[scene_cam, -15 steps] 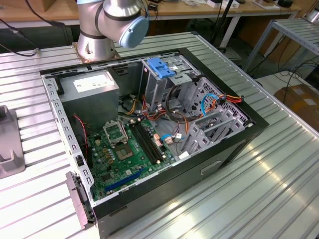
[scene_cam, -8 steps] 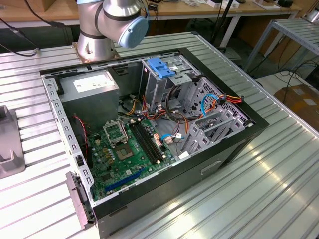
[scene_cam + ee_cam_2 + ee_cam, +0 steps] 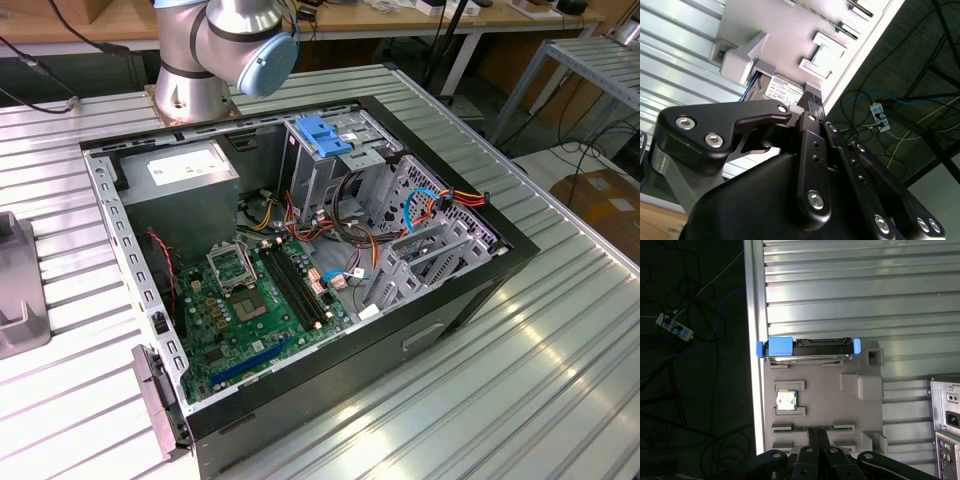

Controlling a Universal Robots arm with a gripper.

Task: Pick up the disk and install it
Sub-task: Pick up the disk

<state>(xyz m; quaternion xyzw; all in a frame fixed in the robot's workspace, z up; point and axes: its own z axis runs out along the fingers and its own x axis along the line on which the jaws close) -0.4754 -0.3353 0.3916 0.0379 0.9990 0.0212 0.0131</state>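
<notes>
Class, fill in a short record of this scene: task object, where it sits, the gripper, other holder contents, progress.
Task object: the disk, grey with blue side rails
Where: slotted in the grey holder on the slatted table, outside the computer case
Gripper: the gripper over the holder, apart from the disk
Also in holder: a processor chip
Progress: disk not yet picked up

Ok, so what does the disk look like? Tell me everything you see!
The disk is a flat grey-metal box standing on edge in a slot of the grey holder, near the edge of the ribbed metal table. Bright blue plastic rails cap both ends, and a dark connector strip runs along its exposed edge. The second wrist view shows its white printed label. The tool is apart from it.
</notes>
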